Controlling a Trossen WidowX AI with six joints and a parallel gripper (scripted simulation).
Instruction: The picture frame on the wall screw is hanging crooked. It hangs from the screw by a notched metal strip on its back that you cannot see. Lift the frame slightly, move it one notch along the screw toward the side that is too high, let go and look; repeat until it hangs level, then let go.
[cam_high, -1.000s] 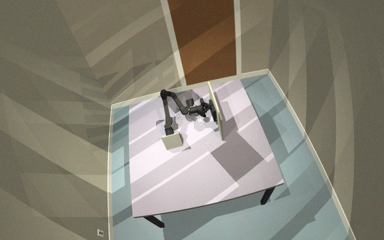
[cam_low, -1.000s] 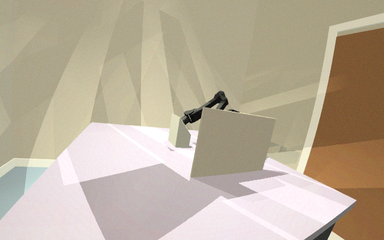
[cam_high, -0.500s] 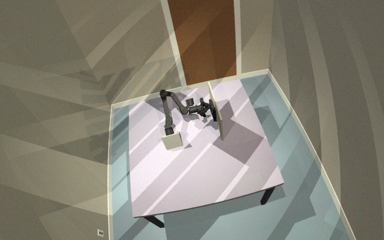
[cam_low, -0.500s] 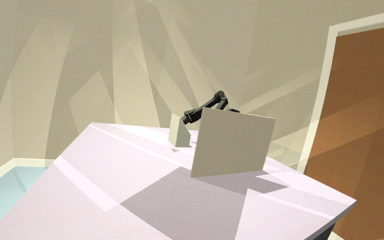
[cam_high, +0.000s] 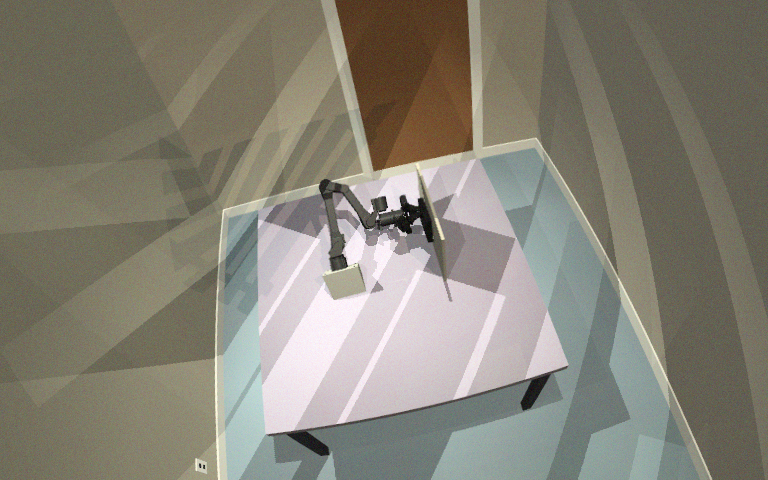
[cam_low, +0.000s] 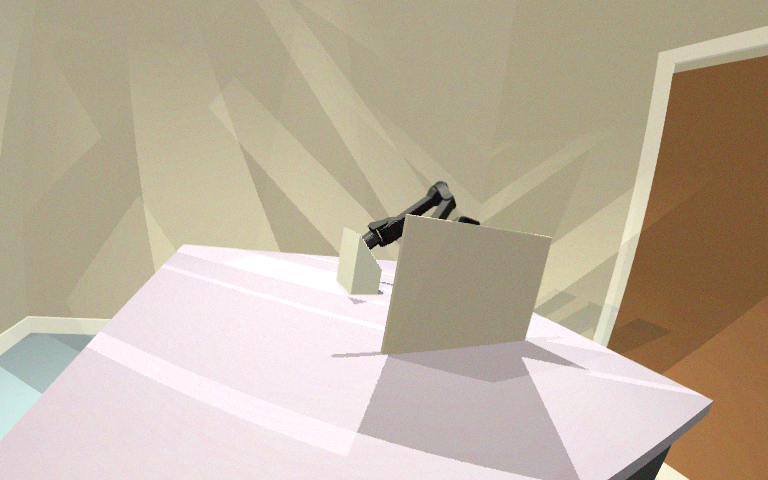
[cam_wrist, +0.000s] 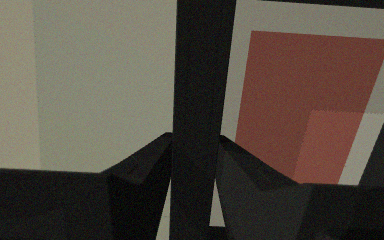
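The picture frame, a dark frame (cam_high: 429, 227) (cam_wrist: 205, 50) with a pale mat and a red picture (cam_wrist: 280, 85), is against the near face of the upright wall panel (cam_high: 440, 243) (cam_low: 470, 283) (cam_wrist: 105, 75). My gripper (cam_high: 420, 211) (cam_wrist: 194, 142) is shut on the frame's left side bar, one finger on each side of it. In the wrist view the frame's top edge slopes slightly down to the right; whether it hangs level I cannot tell from this slanted view. The screw and the notched strip are hidden. In the exterior view the panel hides the frame and gripper.
The arm stands on a pale block (cam_high: 344, 281) (cam_low: 357, 266) on the pinkish table (cam_high: 351, 367) (cam_low: 226, 339). The thin panel stands upright on the table. A brown door (cam_high: 419, 79) (cam_low: 713, 198) is in the wall behind. Striped shadows cross the table and walls.
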